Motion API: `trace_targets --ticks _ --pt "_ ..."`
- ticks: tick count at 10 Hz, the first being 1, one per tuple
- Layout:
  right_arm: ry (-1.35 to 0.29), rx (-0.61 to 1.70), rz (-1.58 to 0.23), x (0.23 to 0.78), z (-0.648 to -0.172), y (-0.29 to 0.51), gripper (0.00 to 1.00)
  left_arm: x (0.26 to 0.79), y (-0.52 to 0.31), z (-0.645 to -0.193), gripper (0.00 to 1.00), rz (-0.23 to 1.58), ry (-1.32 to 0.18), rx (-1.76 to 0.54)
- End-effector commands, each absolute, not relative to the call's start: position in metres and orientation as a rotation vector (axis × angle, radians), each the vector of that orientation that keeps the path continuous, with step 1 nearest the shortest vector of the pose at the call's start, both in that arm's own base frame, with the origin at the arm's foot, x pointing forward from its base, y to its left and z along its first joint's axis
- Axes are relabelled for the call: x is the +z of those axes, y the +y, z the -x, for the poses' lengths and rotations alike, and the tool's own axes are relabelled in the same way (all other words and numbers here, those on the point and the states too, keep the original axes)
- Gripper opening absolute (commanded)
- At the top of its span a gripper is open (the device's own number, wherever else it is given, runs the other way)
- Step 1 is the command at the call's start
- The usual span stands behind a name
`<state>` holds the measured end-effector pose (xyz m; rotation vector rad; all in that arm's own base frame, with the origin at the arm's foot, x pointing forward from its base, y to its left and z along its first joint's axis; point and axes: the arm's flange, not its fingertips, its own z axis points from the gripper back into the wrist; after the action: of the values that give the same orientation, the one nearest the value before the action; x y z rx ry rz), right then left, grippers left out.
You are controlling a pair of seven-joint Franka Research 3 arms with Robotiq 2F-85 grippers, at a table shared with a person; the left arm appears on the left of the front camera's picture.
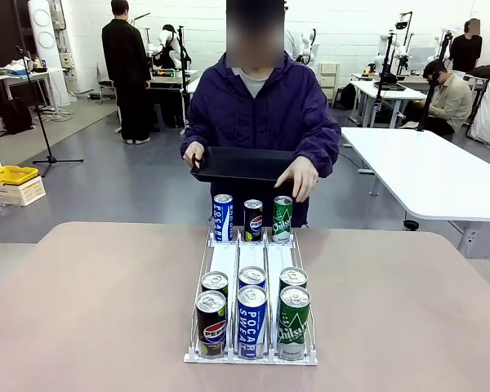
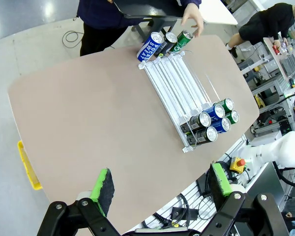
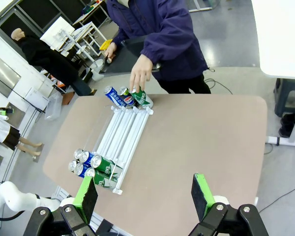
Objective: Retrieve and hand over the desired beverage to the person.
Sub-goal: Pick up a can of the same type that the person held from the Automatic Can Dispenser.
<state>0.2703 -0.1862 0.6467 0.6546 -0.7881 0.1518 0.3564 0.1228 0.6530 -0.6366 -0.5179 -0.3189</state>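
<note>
The tan, round-cornered counter (image 1: 106, 310) carries all the stock. Across it stands the person (image 1: 261, 114) in a dark navy-purple hooded jacket, holding a flat black tray (image 1: 245, 163) with one hand.

A clear plastic three-lane rack (image 1: 251, 257) runs down the counter's middle. High over the near edge, the left end effector (image 2: 160, 189) has its green pads spread wide with nothing between them. The right end effector (image 3: 145, 196) is likewise spread and empty.

Cans stand upright, long axis vertical: three at the far end, six at the robot's end. The person's free hand (image 1: 300, 176) hangs just above the far green can (image 1: 282, 217), so green is judged the wanted drink.

The front green can (image 1: 293, 320) sits in the rack's right lane, so the right arm is nearer. The blue can (image 1: 251, 320) just beside it crowds a finger's path.
</note>
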Motion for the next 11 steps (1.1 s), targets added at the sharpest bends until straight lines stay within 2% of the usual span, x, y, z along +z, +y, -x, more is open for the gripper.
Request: trace_targets --ticks 1,11 --pt "-0.804 0.170 -0.677 0.6485 -0.2727 -0.1871 1.00 0.6547 0.1246 -0.3576 1.00 0.644 -0.520 -0.335" --pt "-0.804 0.170 -0.677 0.6485 -0.2727 -0.1871 1.00 0.6547 0.1246 -0.3576 1.00 0.644 -0.520 -0.335"
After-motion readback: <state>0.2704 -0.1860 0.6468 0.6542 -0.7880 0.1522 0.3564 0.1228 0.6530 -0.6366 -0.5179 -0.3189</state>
